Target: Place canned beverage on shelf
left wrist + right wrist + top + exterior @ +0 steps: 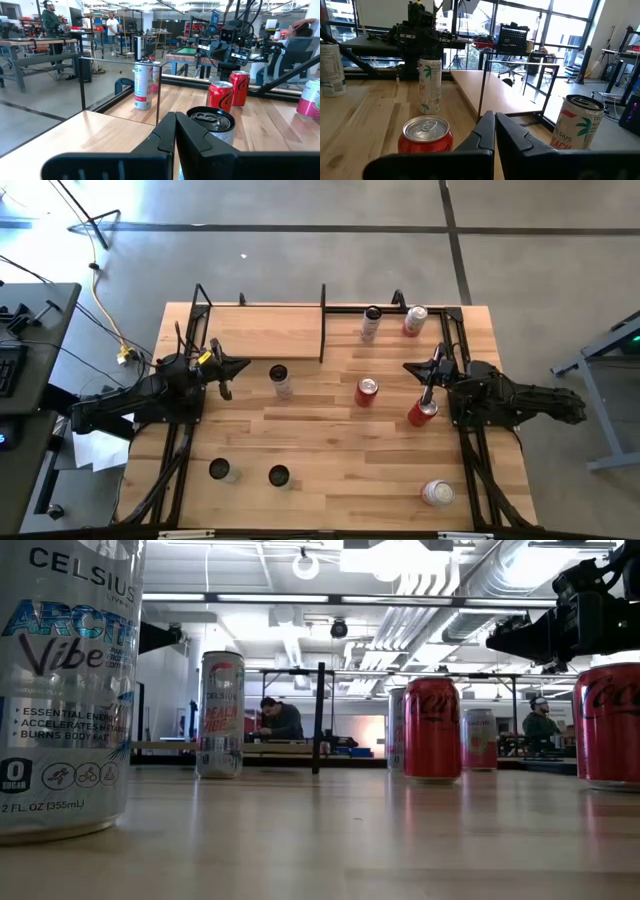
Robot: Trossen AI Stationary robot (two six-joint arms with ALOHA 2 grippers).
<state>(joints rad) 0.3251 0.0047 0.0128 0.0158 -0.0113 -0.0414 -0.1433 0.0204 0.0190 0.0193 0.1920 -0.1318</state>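
The shelf (262, 332), a light-wood board with thin black end frames, stands at the table's far left. Several beverage cans stand on the tabletop. A white can with a dark top (280, 380) is just right of my left gripper (243, 366), which is shut and holds nothing; that can (212, 122) shows right past the shut fingers. A red can (367, 391) stands mid-table, left of my right gripper (408, 367), also shut with nothing in it. Another red can (423, 412) stands beside the right arm's wrist. In the right wrist view the mid-table red can (426, 135) is close by.
Two cans (371, 323) (415, 320) stand at the far edge, right of the shelf. Two more (220, 470) (279, 476) stand near the front left, and one (438, 493) stands at the front right. People show in the room beyond.
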